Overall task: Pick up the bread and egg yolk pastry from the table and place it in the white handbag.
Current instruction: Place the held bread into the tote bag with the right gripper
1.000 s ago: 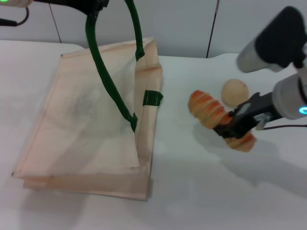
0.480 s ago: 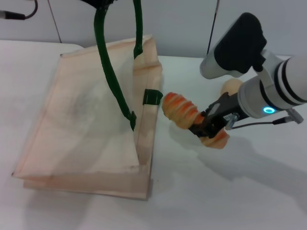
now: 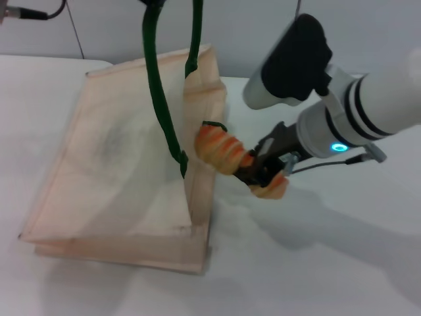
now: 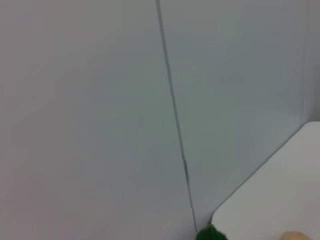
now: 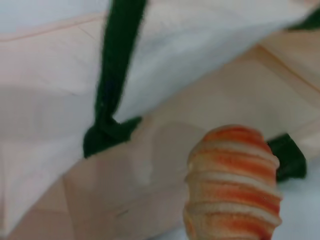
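Note:
My right gripper [image 3: 261, 170] is shut on the bread [image 3: 223, 151], an orange-and-cream striped loaf held in the air. The loaf's free end sits right at the raised right edge of the white handbag [image 3: 112, 164]. In the right wrist view the bread [image 5: 232, 180] points at the bag's fabric [image 5: 165, 150] beside a green handle [image 5: 115, 75]. The green handles [image 3: 158, 85] rise taut to the top edge of the head view. Only a dark sliver of my left gripper [image 3: 150, 2] shows there, holding them up. The egg yolk pastry is hidden behind my right arm.
The white table [image 3: 316, 263] stretches to the right and in front of the bag. My bulky right forearm [image 3: 355, 112] hangs over the table's right side. A grey wall [image 4: 100, 100] stands behind the table.
My right gripper has carried the bread leftward, from beside the pastry up to the bag's right edge. The handles have shifted slightly right and higher. My right arm now covers the pastry.

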You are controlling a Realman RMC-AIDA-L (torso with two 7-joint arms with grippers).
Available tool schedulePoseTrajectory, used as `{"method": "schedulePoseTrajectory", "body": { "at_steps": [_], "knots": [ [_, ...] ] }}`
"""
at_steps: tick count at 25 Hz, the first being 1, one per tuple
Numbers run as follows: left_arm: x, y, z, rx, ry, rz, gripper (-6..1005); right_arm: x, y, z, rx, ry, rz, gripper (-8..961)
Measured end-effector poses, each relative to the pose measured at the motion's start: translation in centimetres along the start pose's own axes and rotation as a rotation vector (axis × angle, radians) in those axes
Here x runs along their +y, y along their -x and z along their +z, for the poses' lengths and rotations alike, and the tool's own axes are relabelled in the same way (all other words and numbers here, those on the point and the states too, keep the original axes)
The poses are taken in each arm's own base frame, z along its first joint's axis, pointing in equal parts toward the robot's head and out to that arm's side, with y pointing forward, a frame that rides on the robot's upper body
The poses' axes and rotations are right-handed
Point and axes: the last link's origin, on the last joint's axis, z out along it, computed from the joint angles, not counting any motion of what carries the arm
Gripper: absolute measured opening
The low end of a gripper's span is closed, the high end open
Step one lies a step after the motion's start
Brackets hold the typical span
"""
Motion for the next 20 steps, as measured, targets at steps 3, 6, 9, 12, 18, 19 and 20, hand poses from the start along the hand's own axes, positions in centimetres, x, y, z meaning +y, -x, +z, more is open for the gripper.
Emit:
{"method": "schedulePoseTrajectory", "body": {
  "at_steps": [3,6,9,12,18,19,20],
  "knots": [
    [0.3,-0.5,0.0,0.012,0.006,0.012,119,0.6,1.1,0.1,-0.024,0.026,-0.038,350],
    [0.7,-0.9,0.1,0.021,0.018,0.022,119,1.0,2.2,0.1,-0.053,0.043,-0.071,346],
    [0.9,-1.2,0.2,0.025,0.026,0.028,120,1.1,2.8,0.3,-0.063,0.039,-0.093,343],
    [1.5,-1.4,0.5,0.023,0.042,0.038,120,1.1,3.0,0.9,-0.066,0.027,-0.104,341],
    [2.7,-1.5,0.9,0.020,0.081,0.051,119,1.0,2.9,2.4,-0.086,-0.015,-0.133,337],
    [3.0,-1.5,1.0,0.020,0.090,0.056,119,0.9,2.9,2.6,-0.092,-0.019,-0.133,335],
    [3.2,-1.5,1.0,0.020,0.095,0.059,119,0.8,2.9,2.8,-0.100,-0.022,-0.134,334]
  ]
}}
